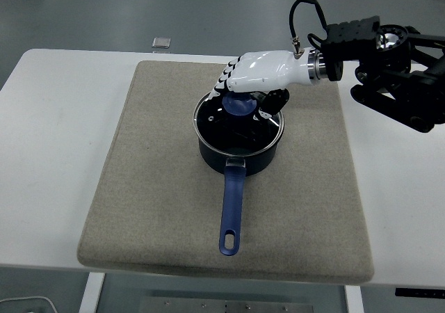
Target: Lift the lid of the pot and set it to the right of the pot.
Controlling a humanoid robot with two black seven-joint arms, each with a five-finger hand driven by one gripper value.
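the white table is carrying a grey mat, and the blue pot is sitting near the middle of that mat with its long handle pointing toward the near edge. the glass lid is resting on the pot's rim, perhaps slightly tipped. only 1 arm is showing: the right hand, reaching in from the right edge, is sitting directly above the lid with its fingers curling down around the blue knob, not yet gripping it. the bare mat to the right of the pot is lying on the hand's own side, so the carry looks like a short sideways move.
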